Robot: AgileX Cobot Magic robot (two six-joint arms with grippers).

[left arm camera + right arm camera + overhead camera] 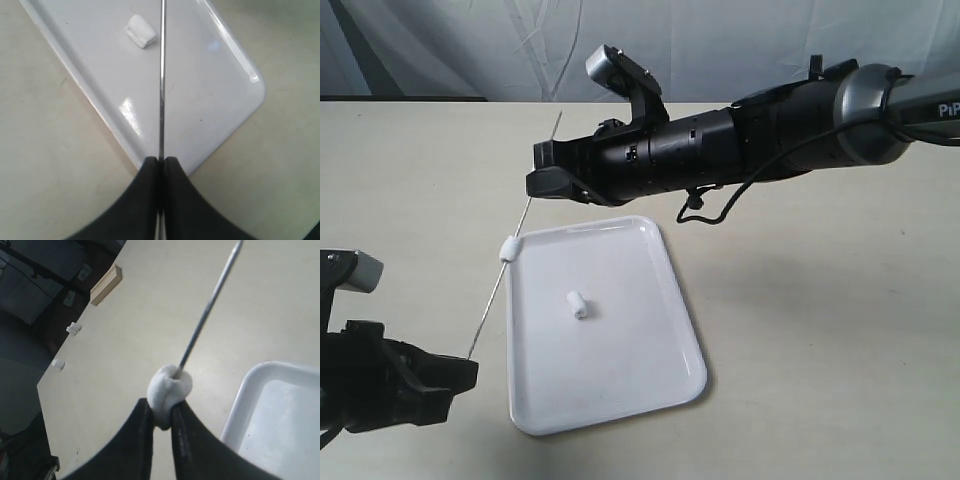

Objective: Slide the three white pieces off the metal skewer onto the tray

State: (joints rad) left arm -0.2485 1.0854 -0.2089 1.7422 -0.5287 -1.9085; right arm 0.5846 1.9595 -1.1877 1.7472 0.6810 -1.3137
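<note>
The thin metal skewer (490, 305) slants across the table beside the white tray (620, 370). My left gripper (470, 368) is shut on its lower end, seen up close in the left wrist view (161, 160) with the skewer (162, 75) running out over the tray (210, 100). One white piece (579, 304) lies loose on the tray (141, 31). Another white piece (509, 248) sits on the skewer at the tray's far left corner. My right gripper (532, 180) is higher up the skewer; its wrist view shows the gripper (161, 407) shut on a white piece (167, 387) threaded on the skewer (210, 305).
The beige table (800, 330) stretches to the right of the tray. The right arm (770, 130) spans the back of the scene above it. On the table near one edge a wooden block (106, 284) and small white bits (73, 329) show.
</note>
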